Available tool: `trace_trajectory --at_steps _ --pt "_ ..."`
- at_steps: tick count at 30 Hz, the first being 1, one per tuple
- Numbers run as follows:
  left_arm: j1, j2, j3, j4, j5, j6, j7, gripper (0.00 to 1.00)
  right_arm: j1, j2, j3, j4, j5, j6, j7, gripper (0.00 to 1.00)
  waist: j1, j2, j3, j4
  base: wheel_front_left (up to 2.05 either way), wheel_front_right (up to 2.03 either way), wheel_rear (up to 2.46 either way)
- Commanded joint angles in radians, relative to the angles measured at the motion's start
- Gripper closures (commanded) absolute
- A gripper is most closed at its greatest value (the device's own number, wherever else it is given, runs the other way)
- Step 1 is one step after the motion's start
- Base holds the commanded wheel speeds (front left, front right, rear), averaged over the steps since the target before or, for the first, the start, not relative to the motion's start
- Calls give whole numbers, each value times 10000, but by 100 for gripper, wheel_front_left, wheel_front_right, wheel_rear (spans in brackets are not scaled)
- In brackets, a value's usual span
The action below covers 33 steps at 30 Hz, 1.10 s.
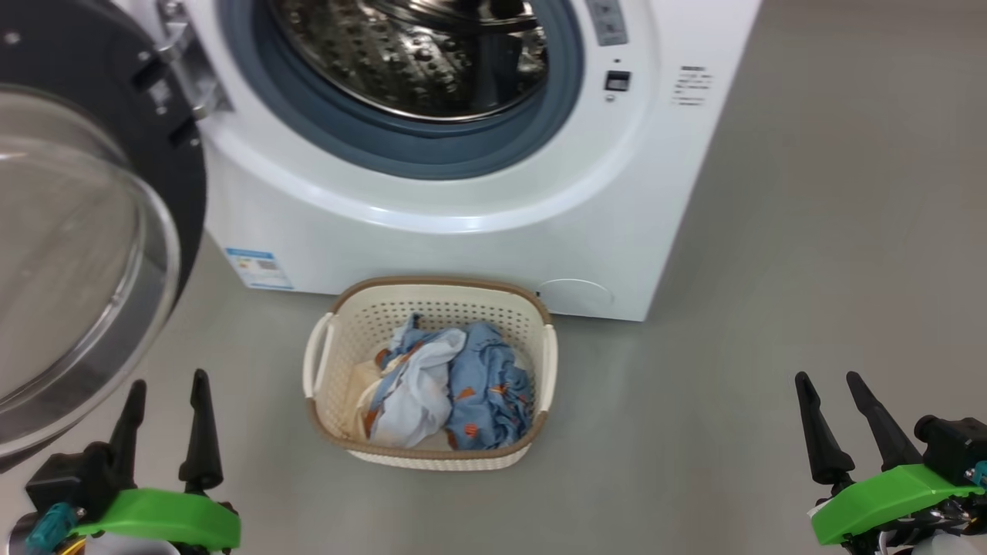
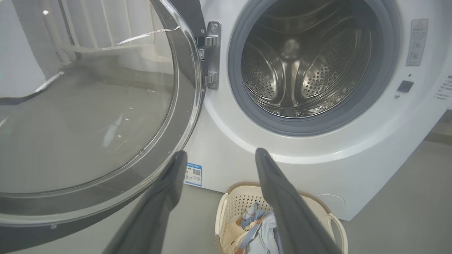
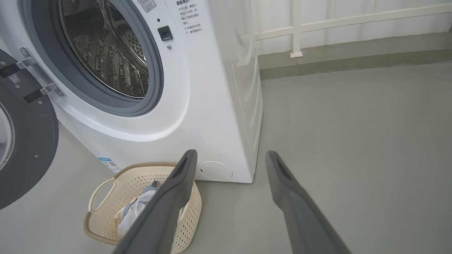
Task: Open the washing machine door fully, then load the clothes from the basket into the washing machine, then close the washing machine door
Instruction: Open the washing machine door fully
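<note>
The left gripper [image 1: 168, 383] is being shown with two long black fingers [image 1: 202, 432], each tapering from a thick black base to a blunt tip. Below them a bright, curved green cover [image 1: 166, 518] is being displayed, with a small teal connector [image 1: 48, 530] at its side. The right gripper [image 1: 826, 380] is being shown built the same way. In the wrist views the fingers are being rendered matte dark grey.
</note>
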State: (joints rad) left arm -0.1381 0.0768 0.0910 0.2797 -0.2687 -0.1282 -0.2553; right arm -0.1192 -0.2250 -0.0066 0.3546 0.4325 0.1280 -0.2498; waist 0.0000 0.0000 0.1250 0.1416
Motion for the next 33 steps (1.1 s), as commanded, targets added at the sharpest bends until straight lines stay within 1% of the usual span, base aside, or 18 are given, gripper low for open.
trace_trajectory --at_steps 1,15,24,33 --pt "4 361 183 -274 -115 -24 -65 0 8 -105 183 -259 -42 27 -120 0 0 0 -30 -343 0 0 0" --pt "136 854 -917 -413 -876 -24 -65 0 74 -8 53 -318 -31 27 -120 0 0 0 -63 -1401 0 0 0" --pt "181 929 -1153 -496 -1080 -25 -65 0 107 57 -44 -363 -53 27 -120 0 0 0 -37 -1641 0 0 0" --pt "166 971 -1288 -563 -1164 -25 -65 0 67 107 -157 -413 -85 27 -120 0 0 0 52 -1629 0 0 0"
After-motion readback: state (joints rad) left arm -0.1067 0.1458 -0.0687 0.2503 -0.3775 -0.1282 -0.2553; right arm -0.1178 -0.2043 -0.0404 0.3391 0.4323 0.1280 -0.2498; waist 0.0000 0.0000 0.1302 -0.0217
